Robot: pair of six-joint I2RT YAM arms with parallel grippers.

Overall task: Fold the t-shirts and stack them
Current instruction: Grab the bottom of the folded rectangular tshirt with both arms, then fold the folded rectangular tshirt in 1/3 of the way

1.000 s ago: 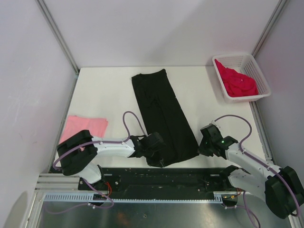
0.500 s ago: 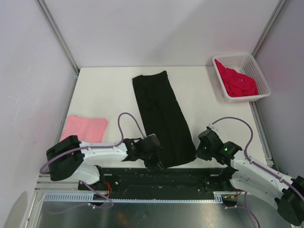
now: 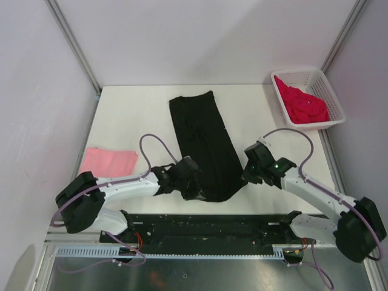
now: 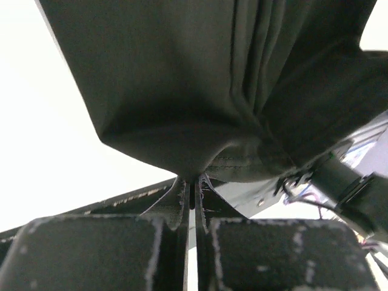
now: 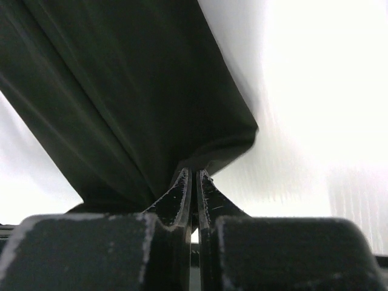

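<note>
The black t-shirt lies as a long folded strip down the middle of the white table, its near end lifted. My left gripper is shut on the strip's near left corner, and the black cloth hangs from its tips. My right gripper is shut on the near right corner, the cloth pinched between its tips. A light pink t-shirt lies folded flat at the table's left edge. The crimson-red t-shirt sits bunched in the basket.
A white lattice basket stands at the table's far right corner. A black rail with the arm bases runs along the near edge. Pale walls and metal posts enclose the table on three sides.
Both grippers closed on the black shirt's near corners and moved away from the near edge, lifting that end and shortening the strip. The right arm swung inward.
</note>
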